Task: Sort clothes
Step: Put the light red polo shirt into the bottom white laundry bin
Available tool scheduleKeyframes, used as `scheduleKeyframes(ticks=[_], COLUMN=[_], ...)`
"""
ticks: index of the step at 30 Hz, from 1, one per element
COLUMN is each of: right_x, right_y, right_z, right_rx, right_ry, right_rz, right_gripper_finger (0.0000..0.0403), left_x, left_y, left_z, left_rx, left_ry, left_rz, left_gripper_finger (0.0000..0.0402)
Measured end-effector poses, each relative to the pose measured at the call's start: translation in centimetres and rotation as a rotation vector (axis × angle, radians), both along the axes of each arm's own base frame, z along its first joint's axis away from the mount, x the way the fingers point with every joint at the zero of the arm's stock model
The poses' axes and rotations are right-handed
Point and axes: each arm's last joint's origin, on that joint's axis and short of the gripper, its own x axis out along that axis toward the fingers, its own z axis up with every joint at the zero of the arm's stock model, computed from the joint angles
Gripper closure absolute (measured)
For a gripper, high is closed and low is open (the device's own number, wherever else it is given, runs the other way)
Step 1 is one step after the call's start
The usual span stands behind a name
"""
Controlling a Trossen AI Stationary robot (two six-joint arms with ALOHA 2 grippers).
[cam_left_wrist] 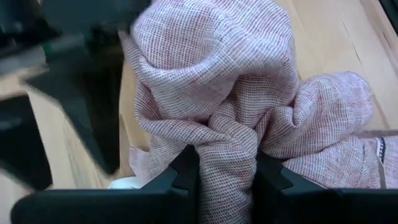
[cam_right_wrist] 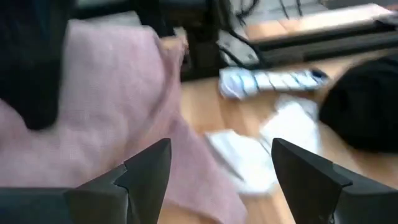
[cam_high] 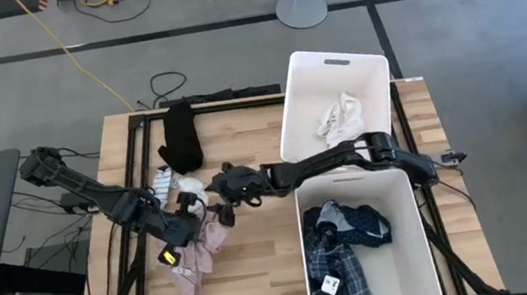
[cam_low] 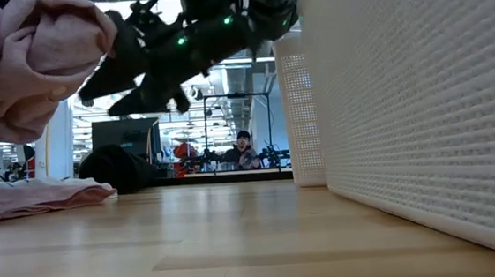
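The pink piece is bunched up at the table's middle left, with my left gripper shut on it. My right gripper reaches in from the right and stands open just beside the pink piece. It hangs over a white sock and has nothing between its fingers. A striped sock and the black piece lie flat on the table farther back. The blue plaid shirt lies in the near bin. My left gripper pinches a bunched fold of the pink piece between its two fingers, several layers gathered together. The fingers slant down from the table's left. The gathered top is lifted, and the lower end lies slack on the table.
Two white plastic bins stand along the right side. The far one holds a white garment; the near one holds the plaid shirt. Bare wood shows near the front edge. A person sits in the room beyond.
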Motion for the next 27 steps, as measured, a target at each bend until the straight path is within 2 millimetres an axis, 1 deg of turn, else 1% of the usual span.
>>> scheduleKeyframes(ticks=[1,4,6,9,12,14,20,27], right_x=[0.3,1.3,1.7,2.6,3.1,3.1,3.0,2.6], right_y=[0.0,-0.1,-0.1,0.0,0.2,0.2,0.2,0.6], right_z=[-0.4,-2.6,-3.7,-3.8,-4.4,-4.8,-4.9,-5.5], right_rx=[0.008,0.026,0.027,0.019,0.017,0.016,0.002,-0.017], right_ry=[-0.001,0.036,0.057,0.034,0.064,0.086,0.104,0.177], right_rz=[0.004,0.045,0.069,0.104,0.131,0.142,0.153,0.166], right_gripper_finger=[0.0111,0.0111,0.0111,0.0111,0.0111,0.0111,0.0111,0.0111], left_x=[0.0,0.1,0.1,0.2,0.2,0.3,0.4,0.6], left_y=[0.0,-0.1,-0.1,-0.1,-0.1,-0.1,-0.2,-0.3], left_z=[0.0,0.1,0.0,0.1,0.1,0.1,0.3,0.4], left_rx=[-0.001,-0.004,-0.006,-0.01,-0.013,-0.01,0.004,-0.029], left_ry=[-0.002,-0.01,-0.009,-0.017,-0.025,-0.032,-0.061,-0.072], left_rz=[0.0,-0.004,-0.004,-0.003,-0.004,-0.005,-0.021,-0.031], left_gripper_finger=[0.0328,0.0328,0.0328,0.0328,0.0328,0.0328,0.0328,0.0328])
